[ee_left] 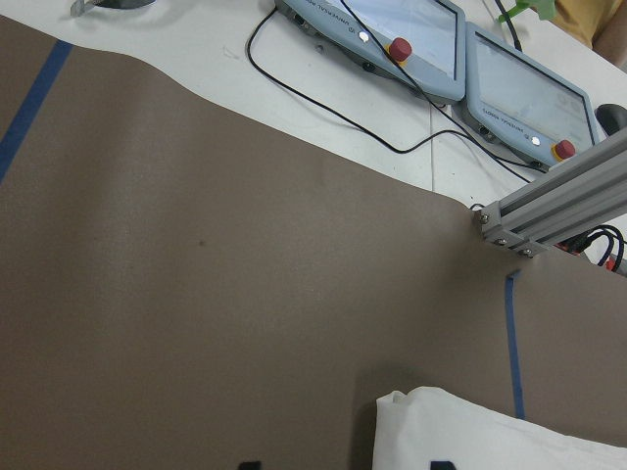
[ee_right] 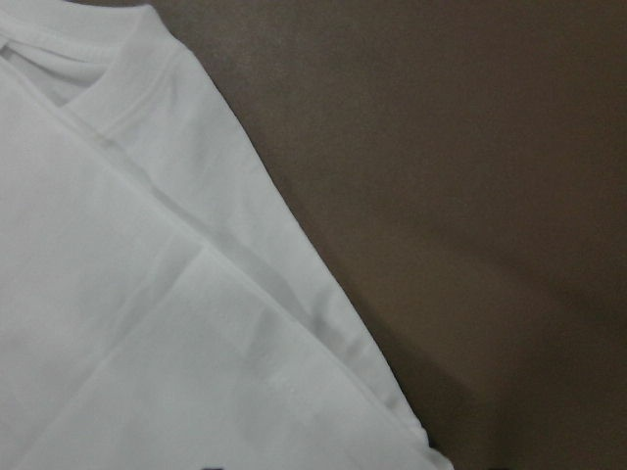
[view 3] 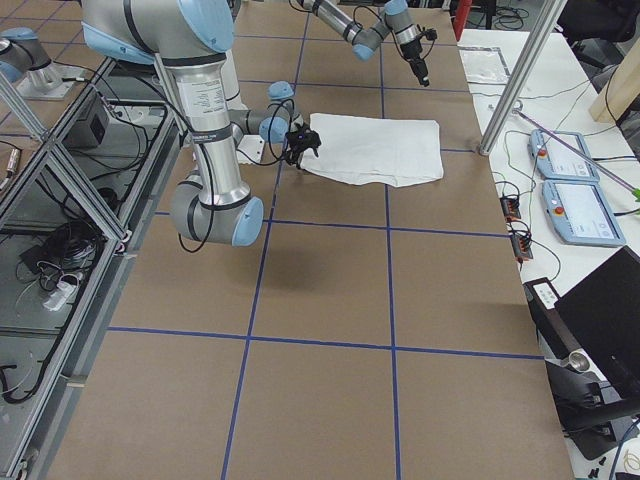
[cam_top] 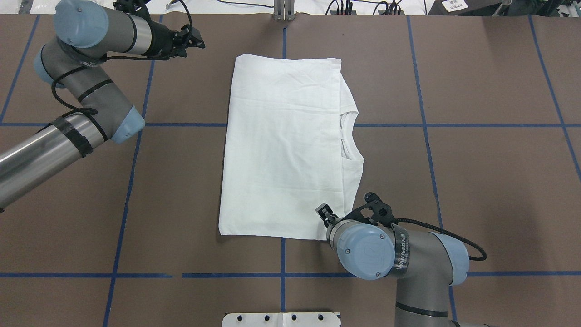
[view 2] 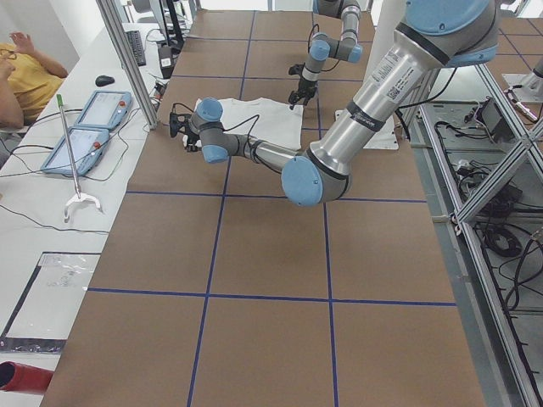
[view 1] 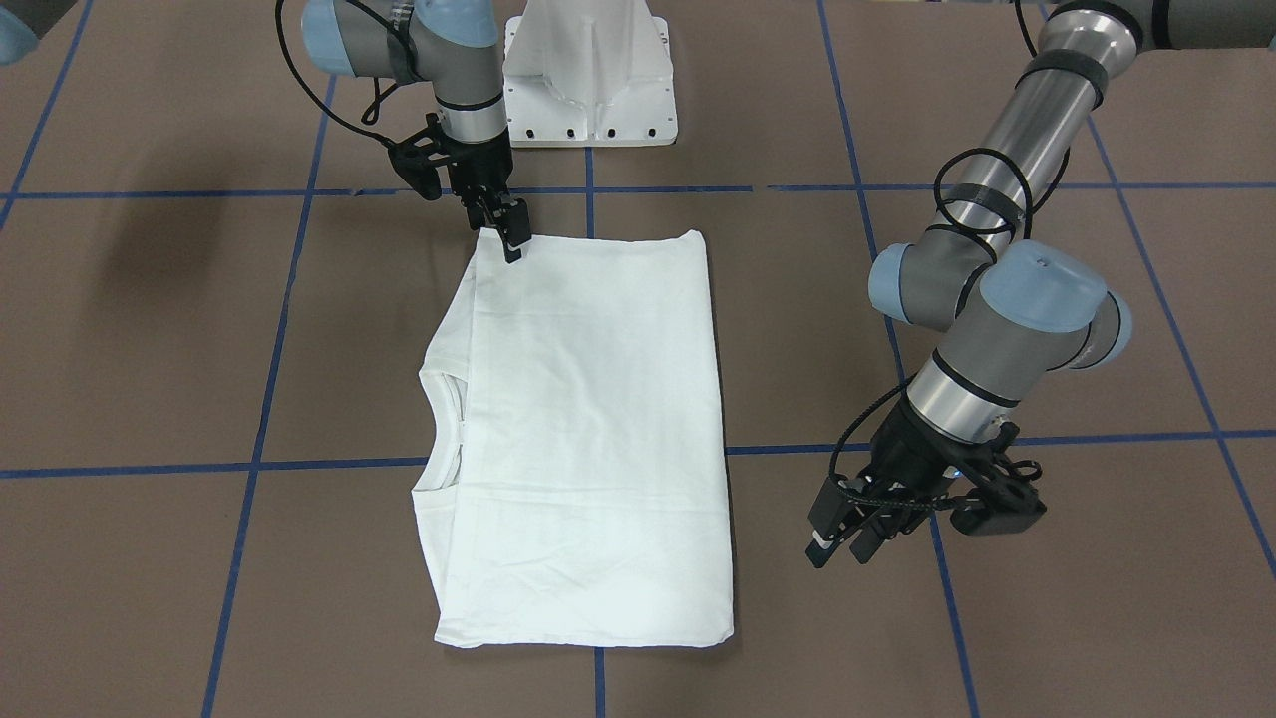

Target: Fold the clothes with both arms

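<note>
One white, soft-looking T-shirt (view 1: pixel 588 429) lies folded into a smooth rectangle in the middle of your matte brown table (view 1: pixel 150 349). Its ribbed collar (view 1: pixel 446 429) peeks out and its sleeves are hidden. You have two grippers. The left gripper (view 1: pixel 845 543) hovers near one corner, fingers apart. The right gripper (view 1: pixel 506 237) meets the diagonally opposite corner, and its grip is unclear.

The white T-shirt (view 1: pixel 588 439) lies flat on the brown counter (view 1: pixel 150 349), folded into a long block. Its round collar (view 1: pixel 449 429) peeks out at one side. The right hand (view 1: pixel 510 239) is down at one corner. The left hand (view 1: pixel 842 543) hangs open just beside another corner.
</note>
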Controlling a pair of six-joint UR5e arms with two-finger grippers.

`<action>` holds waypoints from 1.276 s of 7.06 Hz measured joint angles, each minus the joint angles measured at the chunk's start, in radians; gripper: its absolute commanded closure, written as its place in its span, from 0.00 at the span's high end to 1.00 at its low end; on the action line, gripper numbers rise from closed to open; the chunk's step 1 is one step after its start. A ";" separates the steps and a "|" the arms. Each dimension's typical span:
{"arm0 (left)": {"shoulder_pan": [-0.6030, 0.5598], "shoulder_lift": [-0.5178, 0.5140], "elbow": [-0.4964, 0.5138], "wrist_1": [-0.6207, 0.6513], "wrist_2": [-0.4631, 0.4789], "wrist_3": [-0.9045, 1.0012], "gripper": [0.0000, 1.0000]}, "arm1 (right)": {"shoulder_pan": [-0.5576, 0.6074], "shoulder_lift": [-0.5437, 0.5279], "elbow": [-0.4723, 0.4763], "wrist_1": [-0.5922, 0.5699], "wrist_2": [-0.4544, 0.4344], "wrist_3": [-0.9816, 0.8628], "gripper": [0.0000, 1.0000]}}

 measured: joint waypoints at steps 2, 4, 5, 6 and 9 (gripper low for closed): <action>0.001 0.010 -0.011 0.000 0.001 -0.001 0.65 | -0.002 -0.003 -0.001 -0.006 -0.001 0.005 0.00; 0.001 0.011 -0.013 0.000 0.001 -0.001 0.65 | -0.003 -0.006 0.002 -0.008 -0.002 0.006 0.00; 0.001 0.011 -0.013 0.000 0.001 -0.001 0.65 | -0.004 -0.005 0.006 -0.008 -0.001 0.005 0.00; 0.001 0.011 -0.013 0.000 0.001 -0.001 0.65 | -0.004 -0.003 0.010 -0.009 0.000 0.005 0.00; 0.005 0.021 -0.044 0.004 -0.001 -0.015 0.65 | -0.003 -0.005 0.050 -0.034 0.004 0.004 0.00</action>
